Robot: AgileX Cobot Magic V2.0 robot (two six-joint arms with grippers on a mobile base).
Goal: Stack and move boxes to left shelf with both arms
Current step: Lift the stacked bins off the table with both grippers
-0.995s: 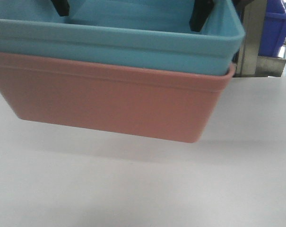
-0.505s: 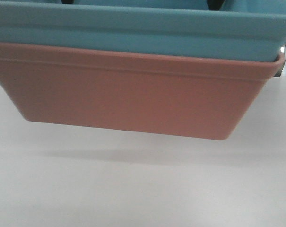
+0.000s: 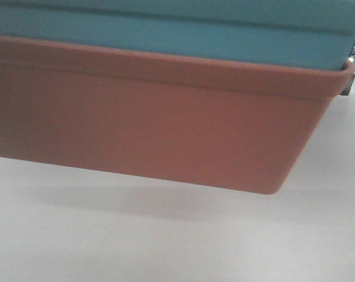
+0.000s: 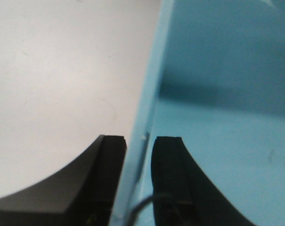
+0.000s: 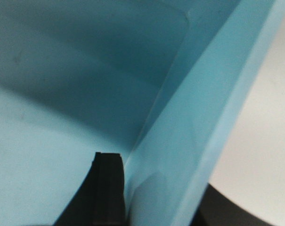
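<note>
Blue box [image 3: 165, 35] nests in seemingly matte pink box [image 3: 154, 129].

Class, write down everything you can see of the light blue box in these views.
The light blue box is an open-topped matte plastic bin with a lipped rim; what shows of its inside is empty. It sits nested in the pink box, only its upper band showing above that rim, and the stack hangs above the white table. The left gripper and right gripper each clamp a side wall, one finger inside, one outside.
</note>
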